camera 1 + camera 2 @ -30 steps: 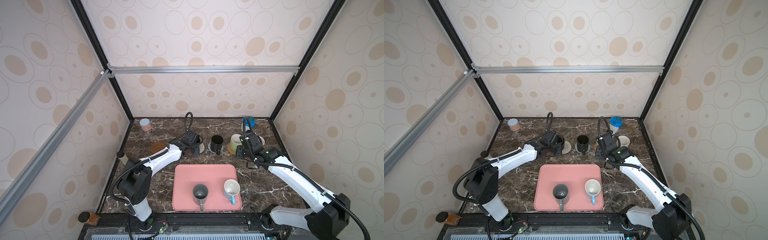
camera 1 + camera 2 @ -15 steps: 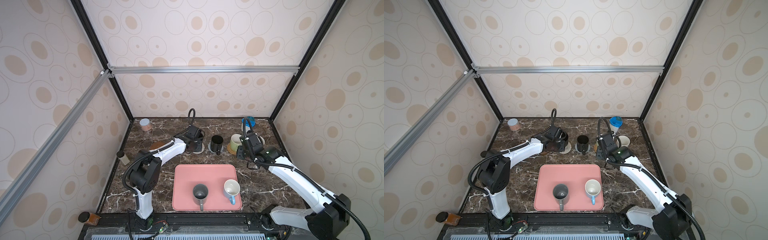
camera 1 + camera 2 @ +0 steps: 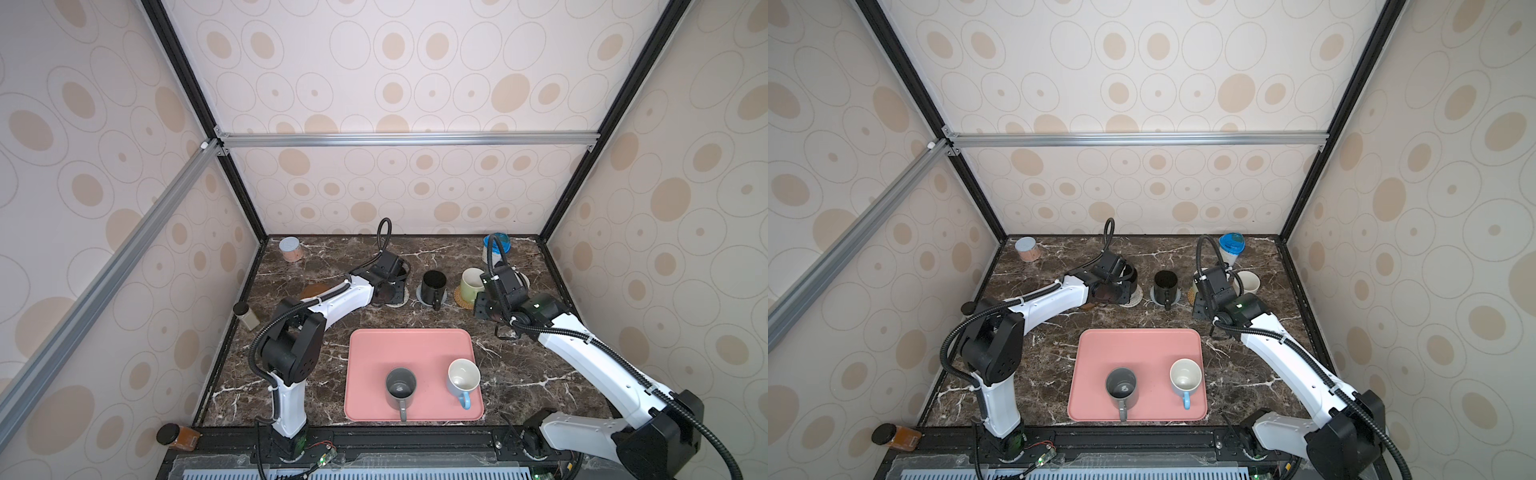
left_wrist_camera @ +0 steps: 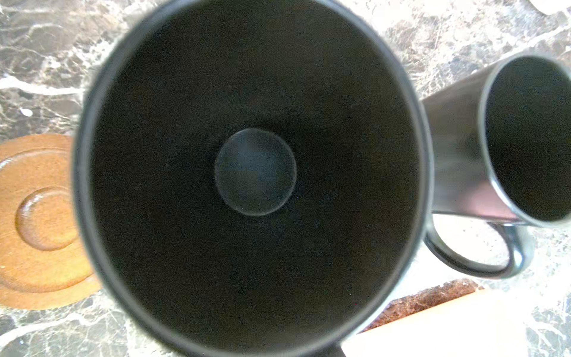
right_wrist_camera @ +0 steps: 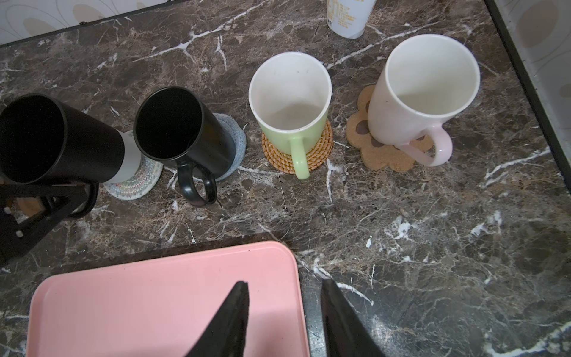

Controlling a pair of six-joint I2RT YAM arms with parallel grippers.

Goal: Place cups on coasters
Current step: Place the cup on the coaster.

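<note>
My left gripper is shut on the handle of a black mug, whose base is at the whitish woven coaster. The mug's inside fills the left wrist view, and the fingers are hidden there. A second black mug stands on the blue-grey coaster. The green mug stands on the rattan coaster, the white-pink mug on the paw coaster. A grey mug and a white-blue mug stand on the pink tray. A wooden disc lies bare. My right gripper hangs open over the tray's corner.
A pinkish can stands at the back left and a white jar with blue lid at the back right. A small bottle stands against the left wall. Black frame posts and walls close in three sides of the marble table.
My left arm has stretched further back and to the right, carrying the black mug to the whitish coaster. The right arm has not moved.
</note>
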